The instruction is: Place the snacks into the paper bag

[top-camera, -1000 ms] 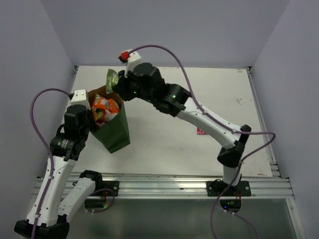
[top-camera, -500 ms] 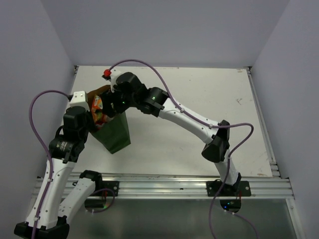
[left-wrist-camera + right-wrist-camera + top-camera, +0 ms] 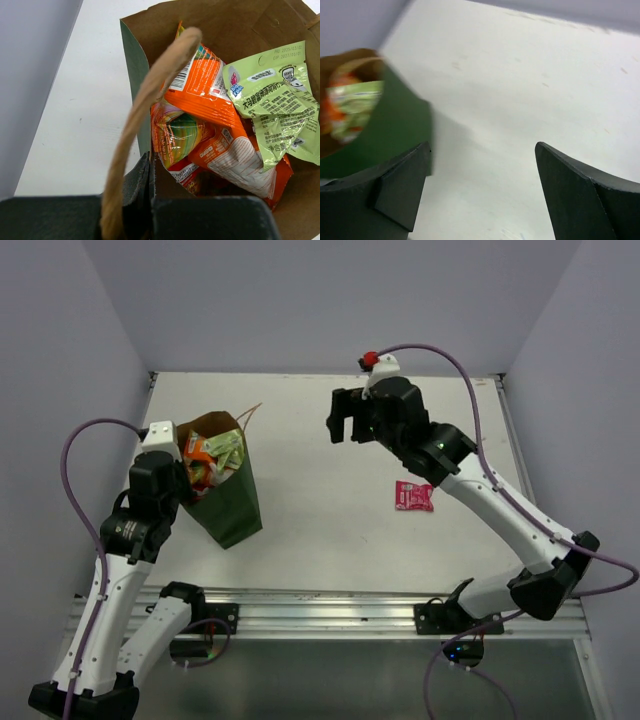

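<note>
Moved since 0.5 s ago: right pincer (image 3: 346, 430), formerly down at the mouth of the paper bag (image 3: 232, 508), now stands over the far middle of the tabletop (image 3: 320, 530), well apart from the bag. Pale green packet (image 3: 226, 445) now lies in the bag's top. Bag and left arm unchanged.

Top external view.
- 1 paper bag, upright, near the tabletop's left edge and far-left corner, close to the left wall (image 3: 60, 360).
- 1 left pincer (image 3: 187, 490), at the bag's near-left rim.
- 1 right pincer, fingers spread, nothing between them.
- 1 pink packet (image 3: 413, 496), flat on the tabletop right of centre, under the right forearm.
- Open room: a broad bare stretch between bag and pink packet; a bare strip along the near edge.

Left wrist view.
- 1 left pincer (image 3: 151, 172), pressed together on the bag's wall, beside the loop handle (image 3: 150, 100).
- 1 pale green packet (image 3: 275, 95), uppermost, against the far-right inner side.
- 1 orange-white packet (image 3: 220, 115), centre.
- Red packet (image 3: 175, 135) with colourful print, partly buried; whether 1 or 2, cannot tell.

Right wrist view (blurred).
- 1 right pincer (image 3: 485, 190), 2 fingers (image 3: 400, 195) wide apart, bare tabletop between them.
- 1 paper bag (image 3: 395, 130) at the left edge, pale green packet (image 3: 355, 105) showing in its mouth.
</note>
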Tool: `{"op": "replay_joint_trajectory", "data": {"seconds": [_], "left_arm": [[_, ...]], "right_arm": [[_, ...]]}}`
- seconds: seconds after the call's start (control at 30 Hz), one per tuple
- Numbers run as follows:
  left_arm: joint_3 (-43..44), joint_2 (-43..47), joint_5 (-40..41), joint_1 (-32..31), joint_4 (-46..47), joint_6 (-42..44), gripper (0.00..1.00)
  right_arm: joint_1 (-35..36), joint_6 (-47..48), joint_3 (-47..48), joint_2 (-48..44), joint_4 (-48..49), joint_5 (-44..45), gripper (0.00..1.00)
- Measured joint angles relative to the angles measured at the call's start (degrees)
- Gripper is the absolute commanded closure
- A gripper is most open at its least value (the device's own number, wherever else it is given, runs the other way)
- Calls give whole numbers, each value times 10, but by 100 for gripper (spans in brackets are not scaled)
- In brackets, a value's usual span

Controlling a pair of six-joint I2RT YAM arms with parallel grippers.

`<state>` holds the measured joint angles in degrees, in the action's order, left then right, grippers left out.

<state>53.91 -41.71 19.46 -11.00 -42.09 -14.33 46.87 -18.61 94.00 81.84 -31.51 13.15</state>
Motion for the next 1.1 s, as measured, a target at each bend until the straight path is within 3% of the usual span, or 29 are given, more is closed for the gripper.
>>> {"op": "replay_joint_trajectory", "data": {"seconds": [0.1,0.3,0.77,1.1], "left_arm": [[0,-1,0,0,0,0,100],[0,-2,0,0,2,0,100],[0,-1,0,0,3,1,100],[0,-7,-1,0,8,4,100]], "right_arm": [[-59,-19,-97,2,3,43,10],[-80,-68,-237,77,-16,70,10],[-208,-119,-356,76,-10,101,12],[-217,-126,-384,123,9,91,12]]}}
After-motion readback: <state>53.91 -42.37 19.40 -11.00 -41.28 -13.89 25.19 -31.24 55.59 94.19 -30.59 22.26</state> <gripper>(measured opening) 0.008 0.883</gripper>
